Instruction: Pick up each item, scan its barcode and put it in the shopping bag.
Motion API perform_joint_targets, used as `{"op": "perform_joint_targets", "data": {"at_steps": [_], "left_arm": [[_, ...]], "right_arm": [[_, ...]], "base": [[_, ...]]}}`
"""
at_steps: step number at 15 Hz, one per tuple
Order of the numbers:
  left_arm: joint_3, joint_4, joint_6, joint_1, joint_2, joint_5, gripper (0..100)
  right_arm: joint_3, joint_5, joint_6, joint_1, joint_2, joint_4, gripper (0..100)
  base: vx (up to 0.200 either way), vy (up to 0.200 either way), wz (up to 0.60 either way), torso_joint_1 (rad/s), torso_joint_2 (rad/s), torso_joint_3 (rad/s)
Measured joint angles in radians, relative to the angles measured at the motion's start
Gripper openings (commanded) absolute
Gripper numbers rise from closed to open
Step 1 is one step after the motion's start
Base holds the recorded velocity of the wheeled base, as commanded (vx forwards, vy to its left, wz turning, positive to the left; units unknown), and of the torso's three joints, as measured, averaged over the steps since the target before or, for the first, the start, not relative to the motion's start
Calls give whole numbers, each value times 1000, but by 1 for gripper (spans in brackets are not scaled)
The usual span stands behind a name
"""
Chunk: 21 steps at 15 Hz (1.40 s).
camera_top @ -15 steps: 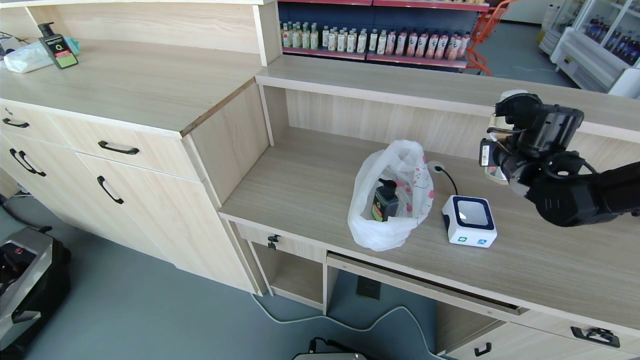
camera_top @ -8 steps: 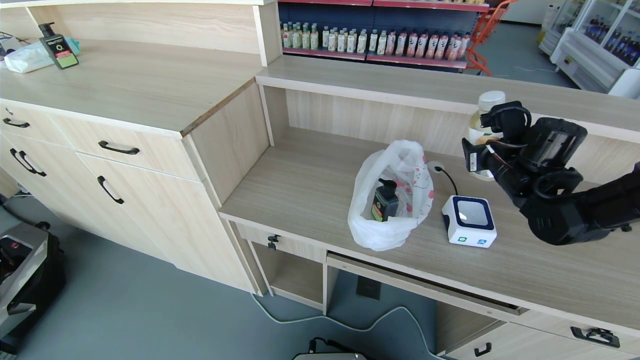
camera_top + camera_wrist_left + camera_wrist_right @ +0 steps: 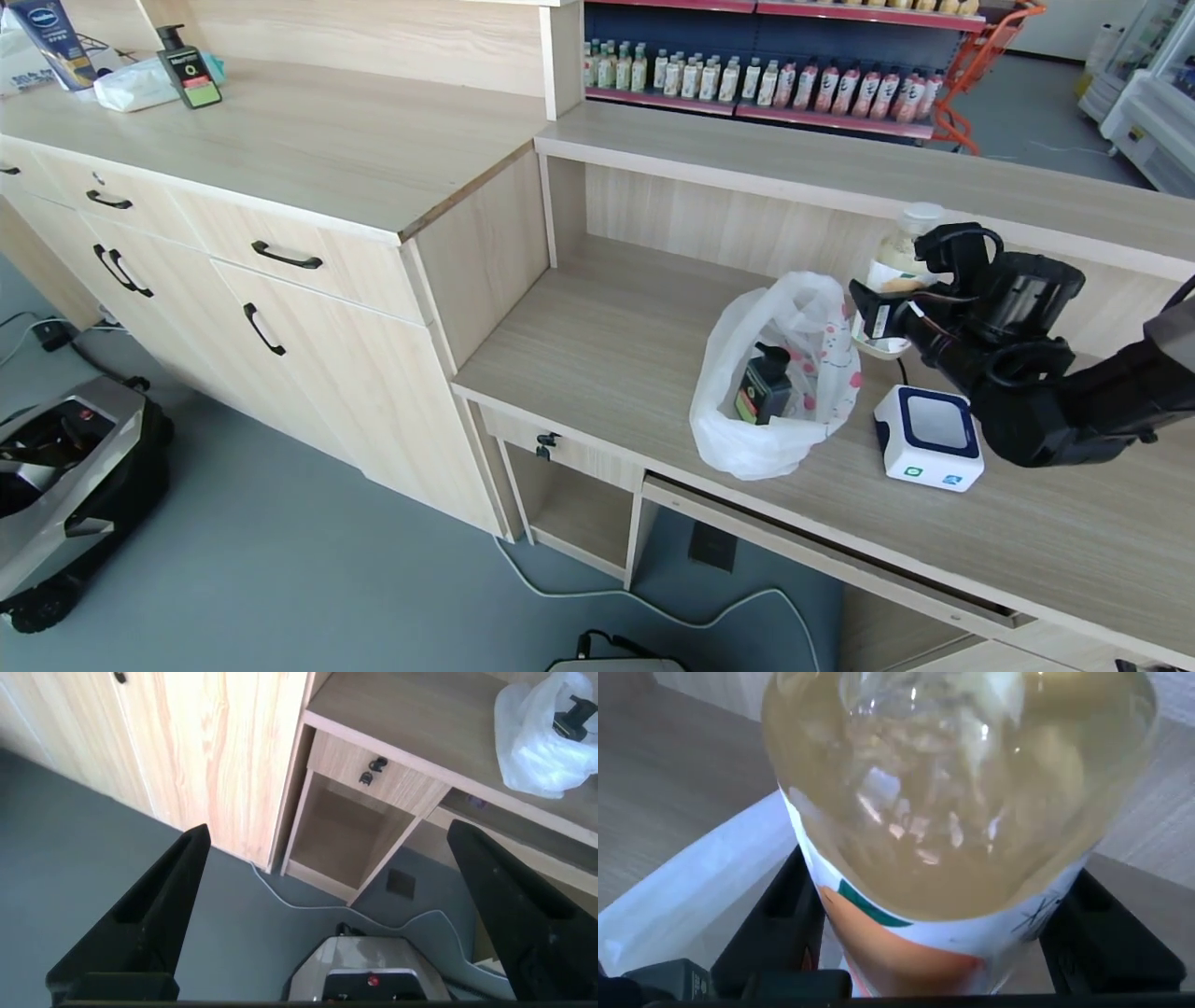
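The right claw [image 3: 910, 285] is seen closed round a clear bottle [image 3: 894, 263] w/ pale yellow liquid, white cap and a white label; the bottle is held roughly upright, cap up, just beside the upper right edge of the shopping bag [image 3: 794, 317] and behind the scanner [image 3: 929, 439]; its base looks lifted off the desk [image 3: 616, 345], tho that is hard to judge from the head view; in the right wrist view the bottle's rounded shoulder is shown close up, w/ a dark finger pressed on either side of the label, an orange and green patch on the label, and the bag's white plastic beneath. The bag is set open on the desk, white w/ pink prints, and a dark pump bottle [image 3: 764, 397] is held inside it, upright; the scanner, a white box w/ a blue-framed window, is placed on the desk just right of the bag, not touching it. The left claw [image 3: 327, 829] is held wide, nothing between its fingers, high over the grey floor in front of the desk's open cubby. On the higher counter at far left, another pump bottle [image 3: 189, 67], a tissue pack [image 3: 135, 86] and a blue carton [image 3: 51, 28] are grouped.
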Motion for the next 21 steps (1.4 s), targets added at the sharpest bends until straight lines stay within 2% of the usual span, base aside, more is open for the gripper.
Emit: {"op": "perform_joint_targets", "data": {"at_steps": [3,4,14,21], "left_arm": [[0,0,0,1,0,0,100],[0,0,0,1,0,0,100],[0,-1,0,1,0,0,100],[0,0,0,1,0,0,100]], "right_arm": [[1,19,89,-27,53,5,0],[-3,58,101,-23,69,-7,0],[-147,161,102,10,217,-3,0],[-148,184,86,16,279,-13,0]], "base": [[0,0,0,0,0,0],[0,0,0,0,0,0],[0,0,0,0,0,0],[0,0,0,0,0,0]]}}
